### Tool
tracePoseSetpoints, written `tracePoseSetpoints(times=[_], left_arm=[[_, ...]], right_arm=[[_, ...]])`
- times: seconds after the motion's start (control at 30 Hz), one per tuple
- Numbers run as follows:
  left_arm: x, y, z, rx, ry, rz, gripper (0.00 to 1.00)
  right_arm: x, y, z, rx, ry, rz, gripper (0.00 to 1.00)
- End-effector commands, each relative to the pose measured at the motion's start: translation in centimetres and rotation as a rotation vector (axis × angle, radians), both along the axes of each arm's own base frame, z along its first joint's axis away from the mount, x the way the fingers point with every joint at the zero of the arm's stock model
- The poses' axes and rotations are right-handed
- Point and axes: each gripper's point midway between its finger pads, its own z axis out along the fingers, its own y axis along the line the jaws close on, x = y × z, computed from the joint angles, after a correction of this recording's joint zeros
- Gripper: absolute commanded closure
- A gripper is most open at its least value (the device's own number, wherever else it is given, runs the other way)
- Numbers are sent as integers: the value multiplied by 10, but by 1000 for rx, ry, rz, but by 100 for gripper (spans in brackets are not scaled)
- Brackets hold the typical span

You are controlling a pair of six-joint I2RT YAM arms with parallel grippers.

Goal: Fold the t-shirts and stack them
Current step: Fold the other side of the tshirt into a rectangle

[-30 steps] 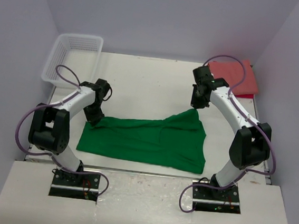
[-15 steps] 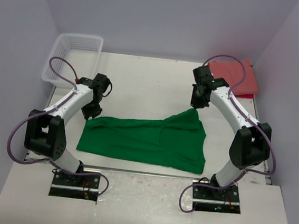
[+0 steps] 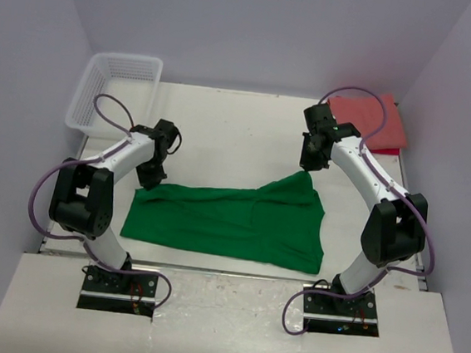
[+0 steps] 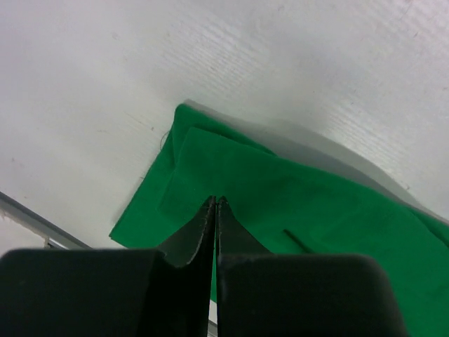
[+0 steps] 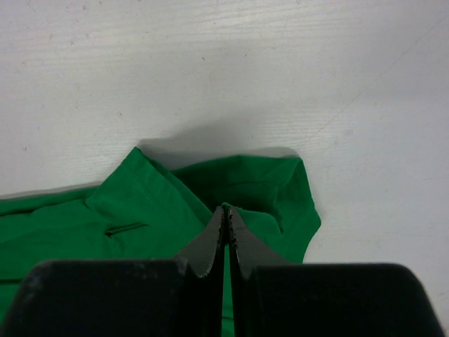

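Top external: green t-shirt [image 3: 239,223] lies spread flat, far-right corner peaked.

Lab rig; plain walls [image 3: 258,28]; white table [image 3: 239,135]

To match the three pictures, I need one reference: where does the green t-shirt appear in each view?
Top external: green t-shirt, lower centre, between the two arms.
Left wrist: green t-shirt, centre to lower right.
Right wrist: green t-shirt, lower left to centre.
Shared landmark: white table.
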Motion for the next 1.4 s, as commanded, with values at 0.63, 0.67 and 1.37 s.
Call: tracePoseSetpoints(times=[0.63,0.67,1.37], left_arm=[[-27,-12,-11,-52,26,11,100],[-24,-9,-4,-35,1,12,100],[1,17,10,-215,-171,-21,67]], right_arm=[[0,5,6,11,-39,26,100],[0,5,6,12,-41,27,100],[-3,12,13,24,-56,54,100]])
